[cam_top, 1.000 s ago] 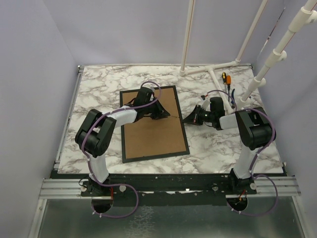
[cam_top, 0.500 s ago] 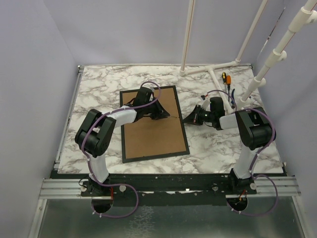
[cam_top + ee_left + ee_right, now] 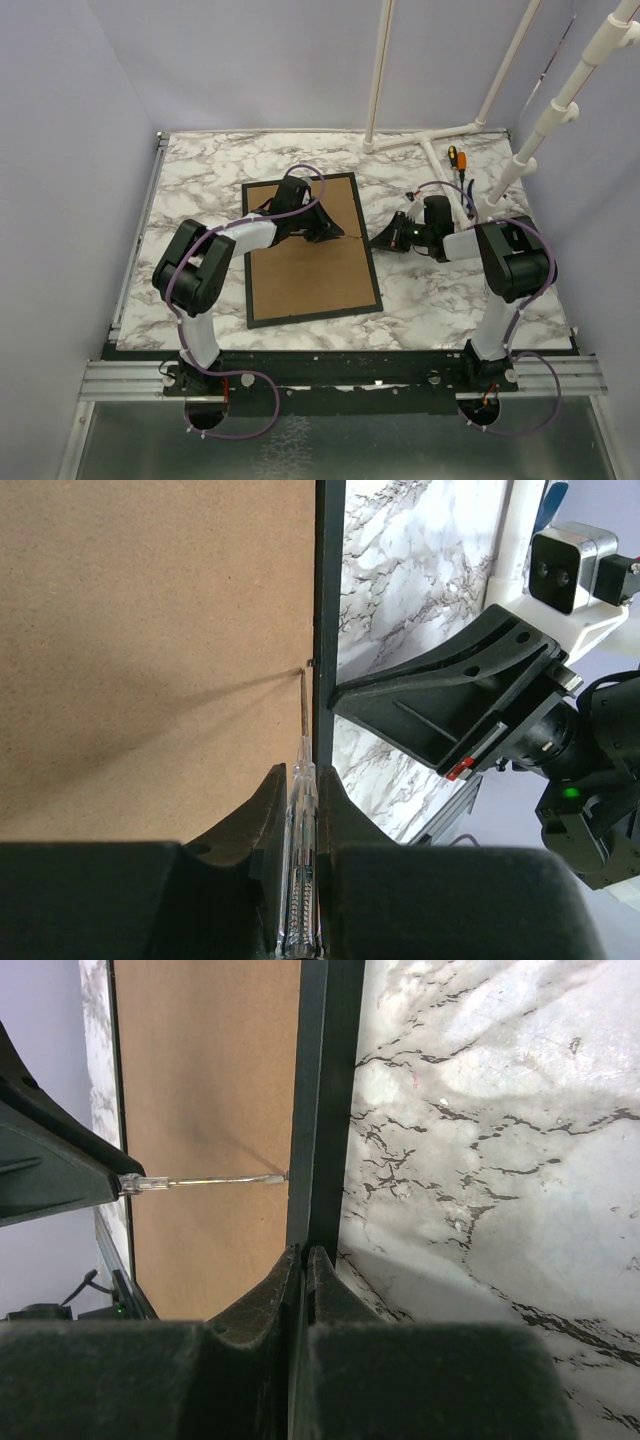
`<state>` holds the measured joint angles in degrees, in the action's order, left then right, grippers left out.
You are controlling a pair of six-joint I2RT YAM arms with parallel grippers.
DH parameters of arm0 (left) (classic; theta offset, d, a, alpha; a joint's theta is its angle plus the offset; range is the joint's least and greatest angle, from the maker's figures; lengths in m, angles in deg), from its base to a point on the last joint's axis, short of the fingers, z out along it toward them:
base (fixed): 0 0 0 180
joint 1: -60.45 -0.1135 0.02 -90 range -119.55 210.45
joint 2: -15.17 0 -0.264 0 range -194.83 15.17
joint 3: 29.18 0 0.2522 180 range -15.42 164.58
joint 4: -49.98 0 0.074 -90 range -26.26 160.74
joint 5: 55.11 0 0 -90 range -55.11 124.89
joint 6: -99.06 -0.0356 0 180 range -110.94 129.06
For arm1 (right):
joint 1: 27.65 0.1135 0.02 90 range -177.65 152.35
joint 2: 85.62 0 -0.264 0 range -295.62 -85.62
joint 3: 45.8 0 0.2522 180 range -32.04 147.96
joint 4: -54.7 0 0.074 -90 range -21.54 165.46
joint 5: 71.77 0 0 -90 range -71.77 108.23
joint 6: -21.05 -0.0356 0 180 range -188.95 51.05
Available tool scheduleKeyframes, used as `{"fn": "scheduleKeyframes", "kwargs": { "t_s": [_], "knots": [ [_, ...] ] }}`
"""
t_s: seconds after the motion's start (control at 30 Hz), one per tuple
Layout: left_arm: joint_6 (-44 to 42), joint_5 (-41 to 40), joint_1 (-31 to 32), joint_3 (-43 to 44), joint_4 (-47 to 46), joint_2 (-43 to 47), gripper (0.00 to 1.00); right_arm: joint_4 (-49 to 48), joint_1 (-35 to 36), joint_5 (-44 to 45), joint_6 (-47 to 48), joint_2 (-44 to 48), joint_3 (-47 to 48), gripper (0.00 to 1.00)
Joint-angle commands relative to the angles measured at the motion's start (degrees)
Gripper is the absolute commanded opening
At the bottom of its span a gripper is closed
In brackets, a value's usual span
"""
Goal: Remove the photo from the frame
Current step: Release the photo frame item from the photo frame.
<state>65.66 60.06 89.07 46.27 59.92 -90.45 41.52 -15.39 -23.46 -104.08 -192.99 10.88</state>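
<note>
Marble-patterned table fills the middle of the top view, walled in by plain lavender panels, with white pipes rising at the upper right and an orange-handled tool lying beside their foot.

At the centre, the frame lies face down, brown backing board upward inside its black border. The photo is not visible; it is presumably under that board.

The left gripper is clenched on a clear-handled screwdriver, whose metal tip sits at the seam where board meets border on the frame's right side. The right gripper has its fingers pressed together on nothing, tips butted against the outer edge of the border, just opposite the screwdriver tip.

The step in hand looks like freeing the backing: a retaining tab being levered at that seam while the other arm braces the frame. Next, the tip needs to work the tab or board edge free without slipping over the border, and the brace must hold so the frame does not slide on the smooth surface.
</note>
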Motion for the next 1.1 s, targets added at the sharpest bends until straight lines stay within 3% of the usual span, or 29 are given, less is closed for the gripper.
{"fn": "scheduleKeyframes", "kwargs": {
  "t_s": [0.0, 0.87, 1.07],
  "knots": [
    [0.64, 0.05, -0.06, 0.1, -0.77, -1.42, 0.0, 0.31, 0.32, -0.87, 0.33, -1.53, 1.19, 0.06],
    [5.02, 3.52, 1.64, -0.96, -5.4, -2.08, 0.0, 0.08, 0.41, -1.64, 0.0, -1.68, 1.42, 0.06],
    [3.61, 1.85, 1.46, -1.05, -2.88, -0.85, 0.0, 0.25, 0.45, -1.49, 0.06, -1.48, 1.39, 0.06]
  ]
}}
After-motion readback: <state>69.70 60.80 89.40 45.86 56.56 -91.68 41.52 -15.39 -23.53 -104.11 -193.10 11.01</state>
